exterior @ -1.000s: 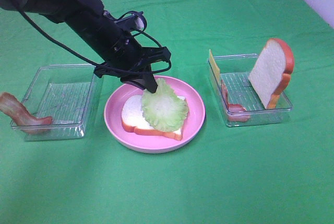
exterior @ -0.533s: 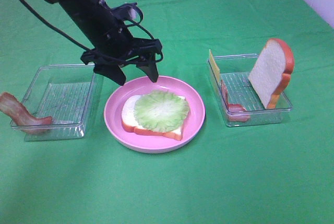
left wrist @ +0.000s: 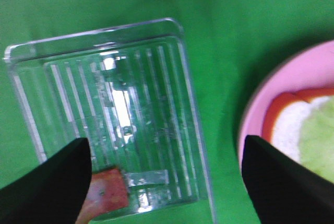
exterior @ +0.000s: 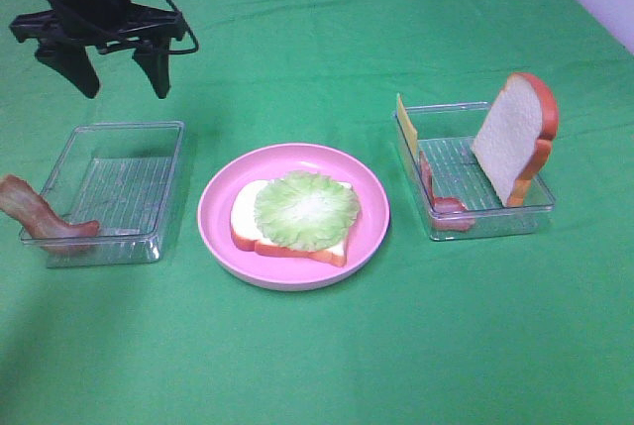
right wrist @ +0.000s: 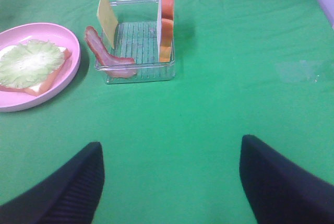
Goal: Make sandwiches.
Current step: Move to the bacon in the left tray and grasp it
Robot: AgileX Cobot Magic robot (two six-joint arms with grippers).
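Observation:
A white bread slice with orange crust [exterior: 245, 222] lies on the round pink plate [exterior: 371, 212], with green lettuce [exterior: 305, 210] flat on top. My left gripper [exterior: 119, 76] is open and empty, high above the left clear tray [exterior: 168, 172], well left of the plate. A bacon strip [exterior: 35, 217] hangs over that tray's near left corner. The right tray [exterior: 495, 219] holds an upright bread slice [exterior: 510, 138], a yellow cheese slice [exterior: 406, 125] and bacon [exterior: 441, 202]. My right gripper [right wrist: 169, 179] is open and empty over bare cloth, out of the exterior high view.
Green cloth covers the whole table. The left tray [left wrist: 172, 130] and its bacon [left wrist: 107, 192] show in the left wrist view, with the plate's edge [left wrist: 255, 114] beside. The right tray [right wrist: 138, 72] and plate [right wrist: 73, 57] show in the right wrist view.
My left gripper let go of the lettuce, which now lies flat on the bread. The arm then rose and swung back to the left, over the left tray.

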